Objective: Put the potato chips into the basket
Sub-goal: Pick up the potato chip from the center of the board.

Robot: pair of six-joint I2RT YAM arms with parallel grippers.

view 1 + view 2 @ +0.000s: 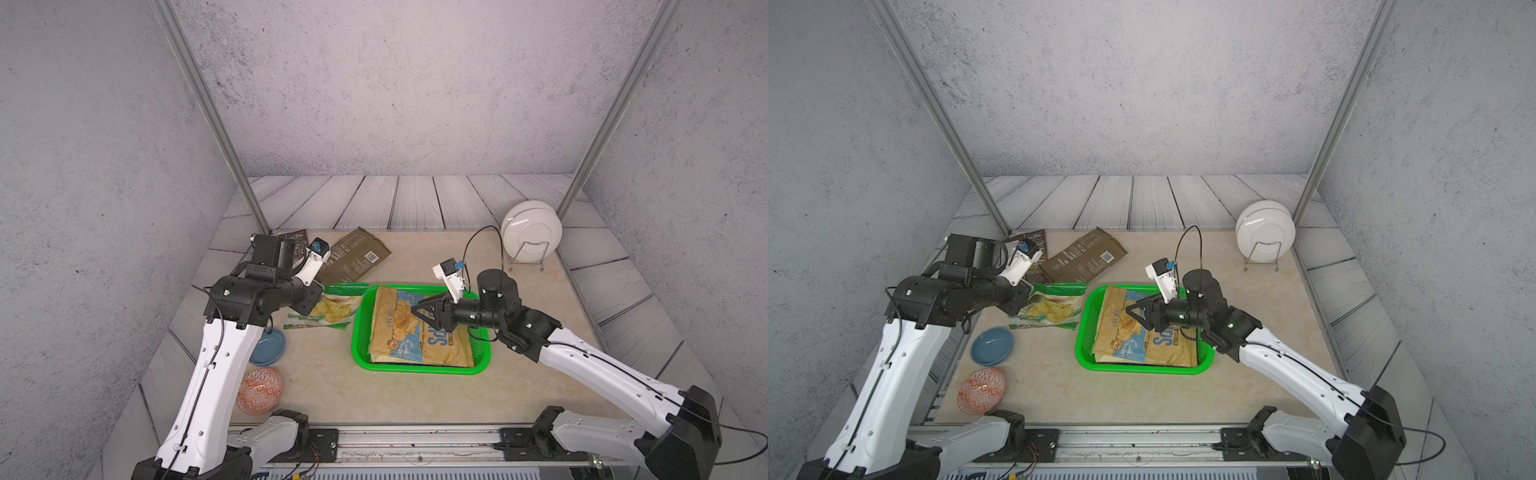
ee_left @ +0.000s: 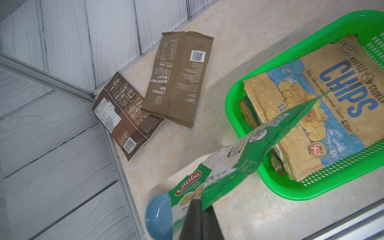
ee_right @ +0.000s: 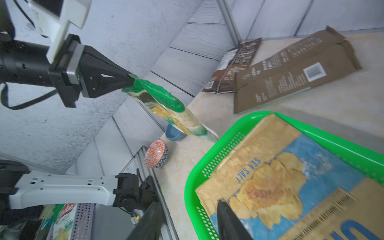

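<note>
My left gripper [image 2: 200, 202] is shut on one end of a light green bag of potato chips [image 1: 332, 309]. The bag hangs tilted off the table just left of the basket [image 1: 415, 370], as the right wrist view also shows [image 3: 166, 104]. The bright green basket holds a stack of bags with a yellow-blue bag [image 1: 415, 340] on top. Open and holding nothing, my right gripper [image 1: 415, 309] hovers over that bag. An olive bag [image 1: 353, 257] and a brown bag [image 2: 124, 114] lie flat at the back left corner.
A blue bowl [image 1: 268, 347] and an orange-red patterned bowl [image 1: 259, 390] sit at the front left, close under my left arm. White plates [image 1: 530, 230] stand in a wire rack at the back right. Grey walls and metal posts enclose the table.
</note>
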